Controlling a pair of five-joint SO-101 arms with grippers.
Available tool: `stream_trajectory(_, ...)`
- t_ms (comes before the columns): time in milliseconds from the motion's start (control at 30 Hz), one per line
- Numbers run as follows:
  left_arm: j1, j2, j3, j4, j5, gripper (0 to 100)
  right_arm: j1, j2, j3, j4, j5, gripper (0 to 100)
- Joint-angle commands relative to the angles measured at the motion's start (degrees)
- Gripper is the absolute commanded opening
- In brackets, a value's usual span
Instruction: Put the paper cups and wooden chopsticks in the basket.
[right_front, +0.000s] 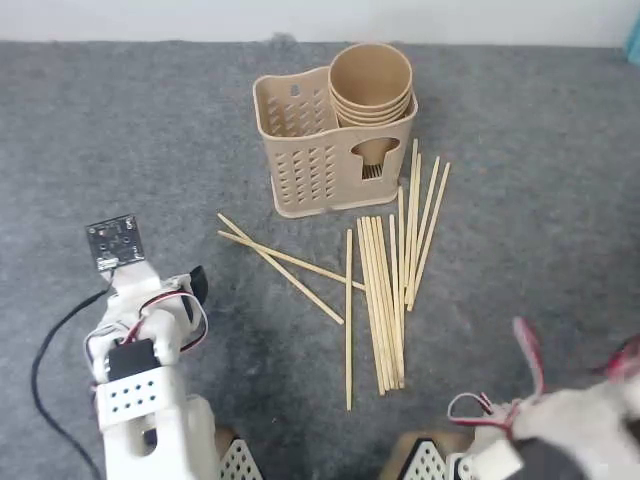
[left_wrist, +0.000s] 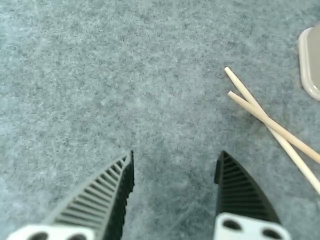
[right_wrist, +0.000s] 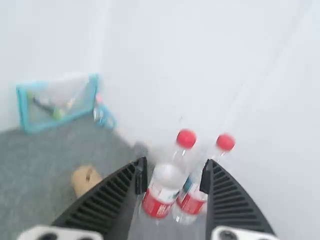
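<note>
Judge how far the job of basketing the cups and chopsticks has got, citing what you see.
Done: the paper cups sit stacked in the basket. In hand: nothing; the left tool is open over the mat near two crossed chopsticks, the right tool open and empty. Left: all the chopsticks lie on the mat.

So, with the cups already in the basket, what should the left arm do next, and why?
Probably ease the left gripper toward the two crossed chopsticks: it hangs open over bare mat beside them, and the other chopsticks also lie outside the basket.
</note>
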Motion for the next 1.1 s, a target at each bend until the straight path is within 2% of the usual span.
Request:
stream_trajectory(0, 0.09, -1.05, -0.13, -0.97, -0.62, 25, 0.22, -6.81, -1.14, 2.24, 0.88, 18.6)
stream_trajectory(167, 0.0, -1.05, -0.13, -0.88, -0.62, 25, 0.13, -15.25, -0.62, 2.33, 0.79, 18.5)
stream_trajectory(267, -0.09, -1.05, -0.13, -0.88, -0.62, 25, -0.66, -21.58, 4.48, 2.33, 0.79, 18.5)
stream_trajectory(433, -0.09, -1.05, -0.13, -0.88, -0.62, 25, -10.07, -36.09, 17.32, 1.27, 2.99, 18.4)
stream_trajectory(533, -0.18, -1.05, -0.13, -0.88, -0.62, 25, -12.0, -42.33, 26.99, -2.59, 4.75, 18.4)
stream_trajectory(700, -0.18, -1.05, -0.13, -0.88, -0.62, 25, -11.91, -43.82, 48.44, -14.73, 4.75, 18.4)
stream_trajectory(867, -0.18, -1.05, -0.13, -0.88, -0.62, 25, -11.82, -43.91, 72.0, -33.54, 4.22, 18.4)
stream_trajectory(1067, 0.0, -1.05, -0.13, -0.88, -0.62, 25, -6.73, -43.91, 90.37, -56.48, -8.97, 18.3)
